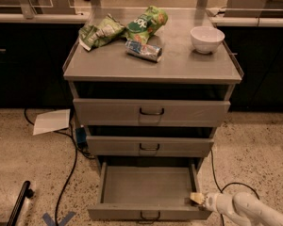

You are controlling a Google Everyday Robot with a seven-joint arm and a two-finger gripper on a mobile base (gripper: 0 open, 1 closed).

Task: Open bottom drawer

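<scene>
Bottom drawer (148, 186) lowest of three in grey cabinet (188, 66), standing open, front well forward of middle drawer (114, 146), inside bare. Black loop handle (150, 215) on front. Gripper (196, 198) low at drawer's right front corner, touching side wall, white arm (245, 208) reaching in from right. Spread or pressed together, cannot tell. White bowl (207, 39) and green bags (104, 31) on cabinet top.

Legible text: none. White lettering on the green chip bag (146, 22) was unreadable. The gripper (196, 198) sat at a front corner of the bottom drawer (146, 187).
</scene>
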